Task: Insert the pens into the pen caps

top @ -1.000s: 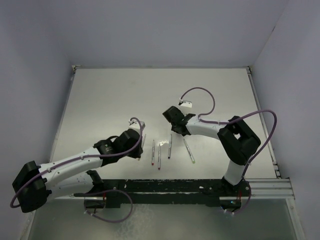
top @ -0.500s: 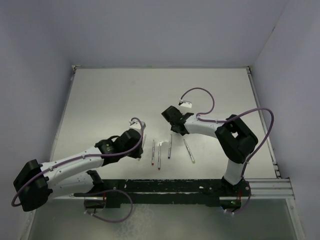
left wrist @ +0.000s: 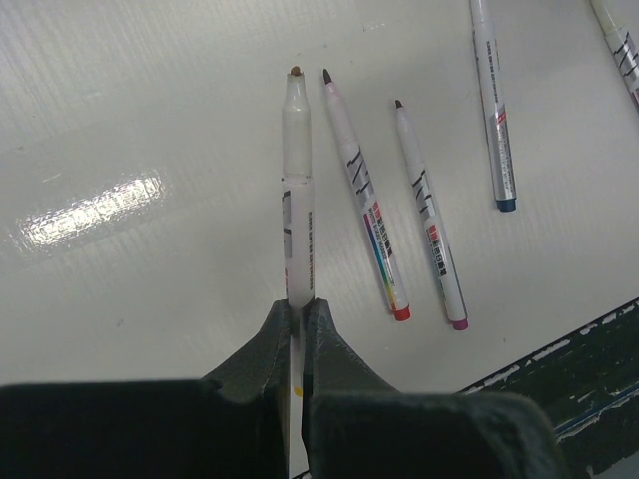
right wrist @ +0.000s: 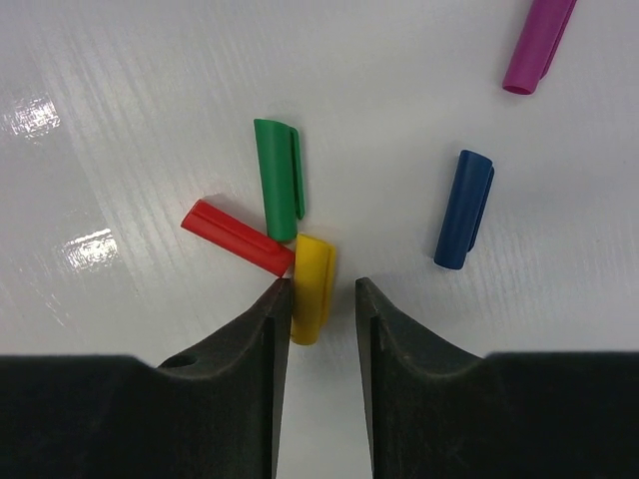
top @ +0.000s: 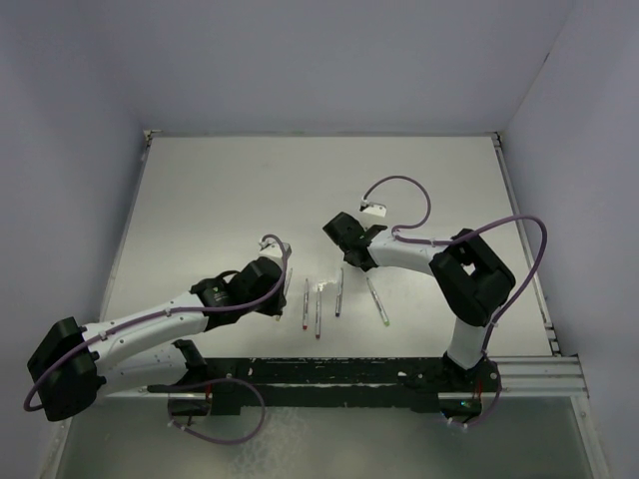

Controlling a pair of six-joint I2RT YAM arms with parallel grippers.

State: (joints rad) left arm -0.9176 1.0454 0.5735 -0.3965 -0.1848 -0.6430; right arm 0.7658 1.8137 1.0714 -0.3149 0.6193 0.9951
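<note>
The left gripper is clamped tight on the tail of one pen, whose tip points ahead over bare white table. Four more pens lie to the gripper's right: red-ended pen, pink-ended pen, blue-ended pen and a corner pen. The dark table edge is nearby. The right gripper, jaws slightly parted, straddles the yellow cap. Of five caps, the red cap and green cap crowd it; the blue cap and purple cap lie clear.
</note>
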